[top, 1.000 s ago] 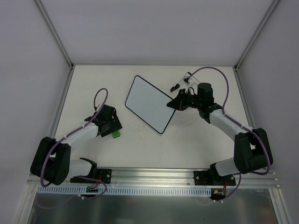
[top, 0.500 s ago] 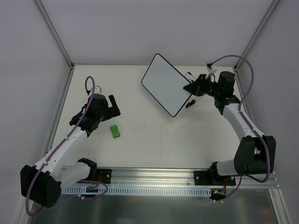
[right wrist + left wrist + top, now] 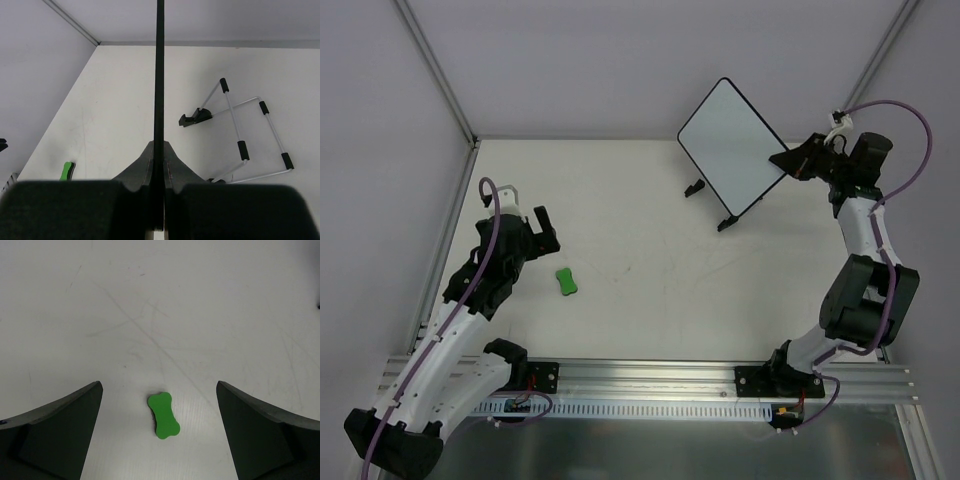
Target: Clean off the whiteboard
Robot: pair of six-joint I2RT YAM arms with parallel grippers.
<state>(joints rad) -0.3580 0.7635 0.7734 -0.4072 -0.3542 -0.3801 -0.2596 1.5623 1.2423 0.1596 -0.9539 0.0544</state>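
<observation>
The whiteboard (image 3: 730, 145) is blank white with a thin black rim. My right gripper (image 3: 790, 163) is shut on its right edge and holds it raised and tilted above the back right of the table. In the right wrist view the board shows edge-on as a thin black line (image 3: 159, 75) pinched between my fingers (image 3: 142, 167). The small green peanut-shaped eraser (image 3: 566, 281) lies flat on the table at the left. My left gripper (image 3: 525, 222) is open and empty, raised above it; the eraser (image 3: 163, 415) lies between the spread fingers in the left wrist view.
A wire stand with black tips (image 3: 712, 205) lies on the table under the raised board; it also shows in the right wrist view (image 3: 240, 137). White enclosure walls with metal posts (image 3: 435, 70) ring the table. A metal rail (image 3: 650, 385) runs along the near edge.
My right gripper has lifted the whiteboard up and to the right, toward the back right corner. My left arm has drawn back to the left, away from the eraser, which stays in place.
</observation>
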